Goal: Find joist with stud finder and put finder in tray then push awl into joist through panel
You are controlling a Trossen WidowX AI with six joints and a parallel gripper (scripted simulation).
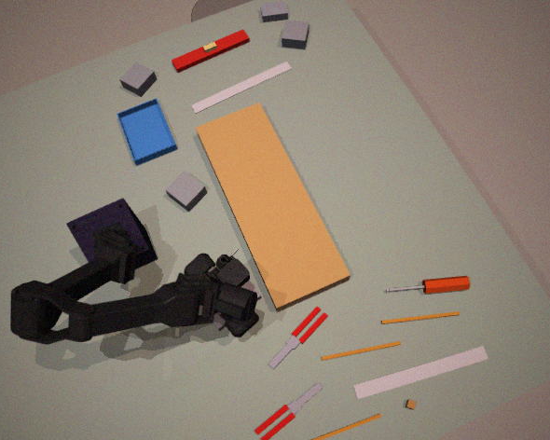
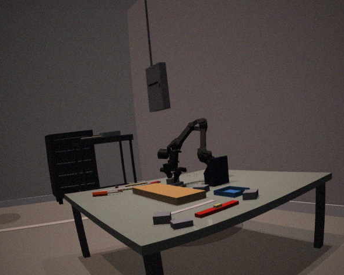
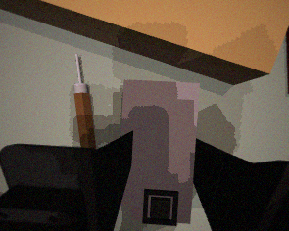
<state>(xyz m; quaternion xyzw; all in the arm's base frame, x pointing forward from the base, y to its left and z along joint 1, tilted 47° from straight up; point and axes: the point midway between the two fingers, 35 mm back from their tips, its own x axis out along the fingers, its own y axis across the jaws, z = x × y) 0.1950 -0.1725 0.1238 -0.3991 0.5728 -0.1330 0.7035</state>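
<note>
The stud finder (image 3: 152,95) is a pinkish-grey block with a dark square window. My gripper (image 3: 159,137) (image 2: 174,179) is shut on its sides, low at the table; whether its underside touches the table cannot be told. The awl (image 3: 83,117) lies left of the gripper in the wrist view, with a brown-orange handle and thin metal shaft; in the top view only its tip (image 1: 235,253) shows past the arm. The orange floor panel (image 1: 266,203) (image 2: 169,190) (image 3: 206,22) lies just beyond both. The blue tray (image 1: 146,132) (image 2: 232,191) is empty. The joist is hidden.
A grey block (image 1: 185,189) stands between the tray and the arm's base. Red-handled pliers (image 1: 298,336) lie near the panel's near corner. A screwdriver (image 1: 446,284), orange sticks and pale strips lie to the right. A red level (image 1: 226,46) and more grey blocks are at the far end.
</note>
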